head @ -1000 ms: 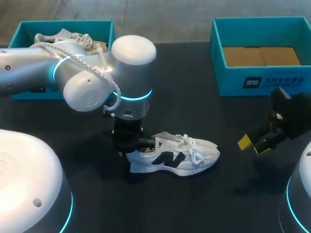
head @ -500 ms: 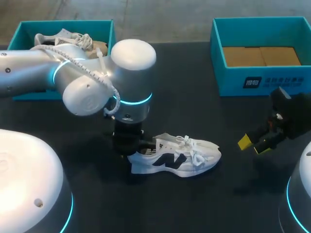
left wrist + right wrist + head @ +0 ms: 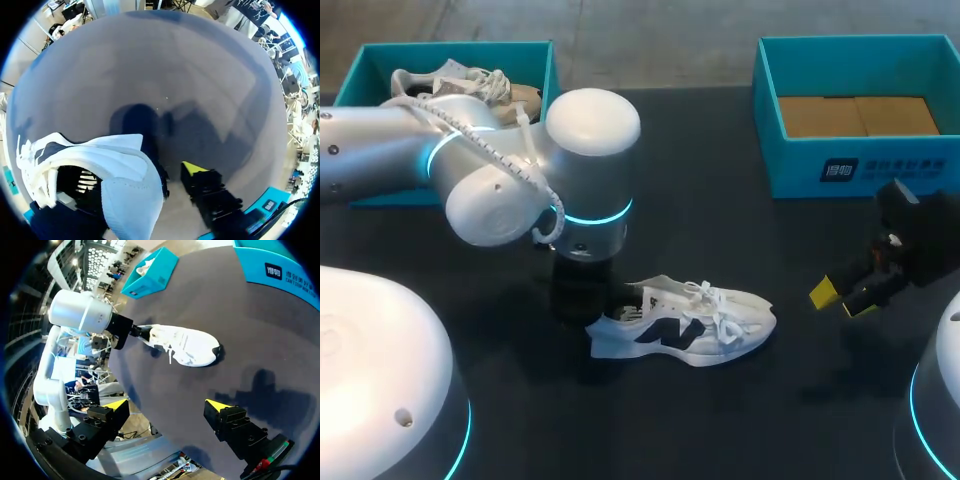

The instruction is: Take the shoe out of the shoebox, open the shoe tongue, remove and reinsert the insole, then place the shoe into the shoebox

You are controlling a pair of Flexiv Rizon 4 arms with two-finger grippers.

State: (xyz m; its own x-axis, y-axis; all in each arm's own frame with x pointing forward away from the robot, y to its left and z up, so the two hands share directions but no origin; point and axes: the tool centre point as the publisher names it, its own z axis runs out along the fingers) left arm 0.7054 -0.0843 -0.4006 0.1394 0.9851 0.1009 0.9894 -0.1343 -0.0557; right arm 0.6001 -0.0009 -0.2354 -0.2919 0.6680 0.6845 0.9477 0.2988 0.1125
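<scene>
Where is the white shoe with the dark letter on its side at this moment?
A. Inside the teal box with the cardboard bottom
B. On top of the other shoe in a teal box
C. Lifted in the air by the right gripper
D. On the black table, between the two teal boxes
D: the white shoe lies on its sole on the black table, with the left gripper at its heel.

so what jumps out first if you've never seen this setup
The white shoe lies on its sole in the middle of the dark table, with the big silver left arm hanging right over its heel. At the far edge, the teal left box holds another shoe, while the teal right box shows only its cardboard floor. The right gripper sits off to the right, fingers open and empty.
</scene>
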